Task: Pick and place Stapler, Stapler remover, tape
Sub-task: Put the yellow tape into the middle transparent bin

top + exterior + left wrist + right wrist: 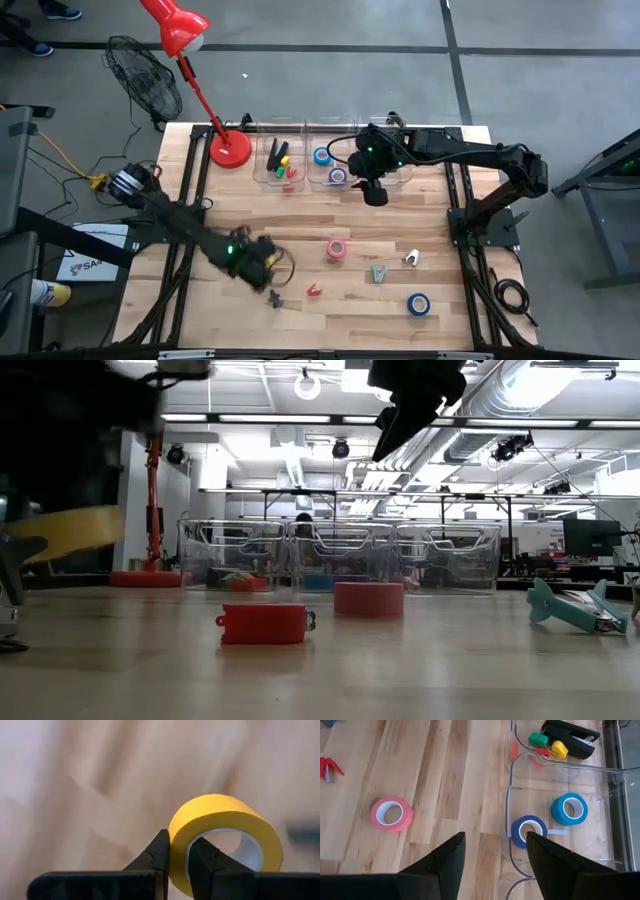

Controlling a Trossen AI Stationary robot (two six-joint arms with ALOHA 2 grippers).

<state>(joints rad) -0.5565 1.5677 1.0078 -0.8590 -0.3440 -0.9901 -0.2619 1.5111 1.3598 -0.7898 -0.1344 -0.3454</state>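
Yellow tape roll [222,837], pinched through its wall by the left gripper [178,857]: one finger outside the ring, one inside the open centre, closed tight on it. Sits at the near left of the table [330,315], held well clear of the wood in the low view. Gripped by the wall, probably so the roll hangs steady for a carry to the bins.

Pink tape roll [338,249] flat near mid-table, blue tape roll [417,304] flat near the right front edge. Two more blue rolls [569,808] already inside the middle clear bin [600,851], one dark, one lighter. Black stapler [570,738] plus small green and yellow pieces in the neighbouring bin. Small red piece [314,290] and a teal one [378,272] loose on the boards, likely staple removers, not sorted yet.

Right gripper [495,852] hovering over the bin row at the far side, fingers spread apart, holding nothing.

Pale wooden plank surface, bins lined along the far edge, red lamp [229,148] at the far left corner. Beyond, grey floor, a fan [143,75], bright workshop ceiling lights.
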